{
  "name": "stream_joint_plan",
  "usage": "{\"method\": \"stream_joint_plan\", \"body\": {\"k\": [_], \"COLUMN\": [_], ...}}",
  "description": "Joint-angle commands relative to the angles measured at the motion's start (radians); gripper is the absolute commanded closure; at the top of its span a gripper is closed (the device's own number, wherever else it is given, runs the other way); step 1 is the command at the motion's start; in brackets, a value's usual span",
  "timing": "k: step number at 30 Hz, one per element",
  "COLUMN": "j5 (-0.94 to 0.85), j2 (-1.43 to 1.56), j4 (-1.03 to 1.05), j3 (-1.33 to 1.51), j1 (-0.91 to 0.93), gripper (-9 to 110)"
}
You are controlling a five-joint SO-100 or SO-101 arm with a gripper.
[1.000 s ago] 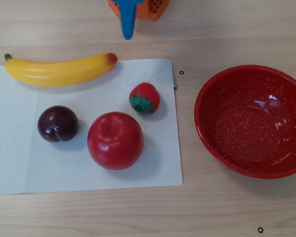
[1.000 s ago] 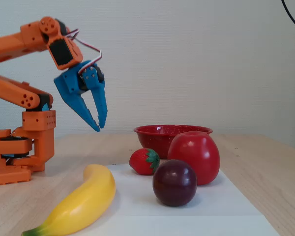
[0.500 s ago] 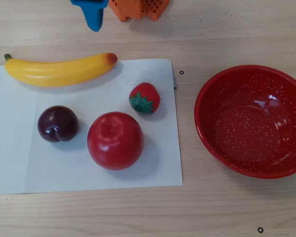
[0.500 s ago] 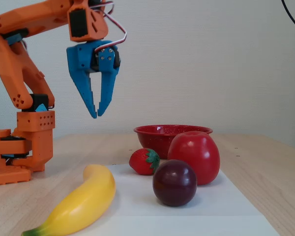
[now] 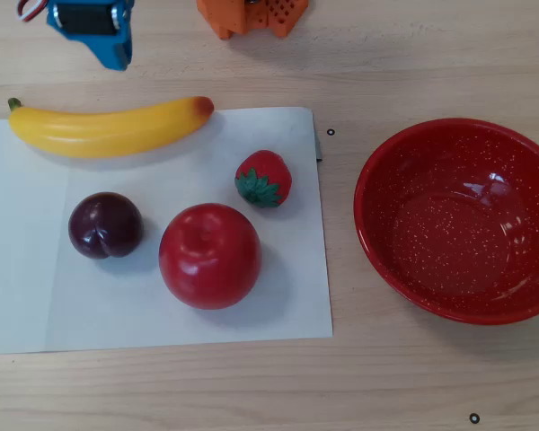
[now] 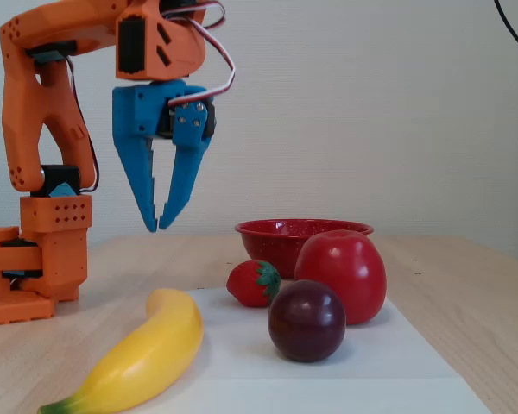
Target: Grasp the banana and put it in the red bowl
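Note:
The yellow banana (image 5: 108, 130) lies across the top edge of a white paper sheet, green stem to the left in the overhead view. In the fixed view the banana (image 6: 147, 354) is nearest the camera. The red bowl (image 5: 370, 215) sits empty at the right on the bare wood, and in the fixed view the red bowl (image 6: 272, 236) stands behind the fruit. My blue gripper (image 5: 117, 59) hangs in the air just beyond the banana's left half. From the side my gripper (image 6: 156, 227) points straight down, well above the table, fingertips together and holding nothing.
On the white paper (image 5: 18, 287) lie a red apple (image 5: 209, 255), a dark plum (image 5: 105, 224) and a strawberry (image 5: 264, 178). The orange arm base (image 6: 43, 259) stands at the table's far edge, left in the fixed view.
The gripper has swung left in the overhead view, from near the arm base to above the banana's far side. It now points straight down and sits a little lower. The fruit and bowl stay put.

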Motion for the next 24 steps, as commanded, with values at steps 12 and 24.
{"method": "stream_joint_plan", "body": {"k": [12,24], "j5": [0.202,0.351], "j2": [-0.040,-0.058], "j4": [-0.169,-0.307], "j3": [0.009,0.156], "j1": [-0.118,-0.202], "gripper": [65,38]}}
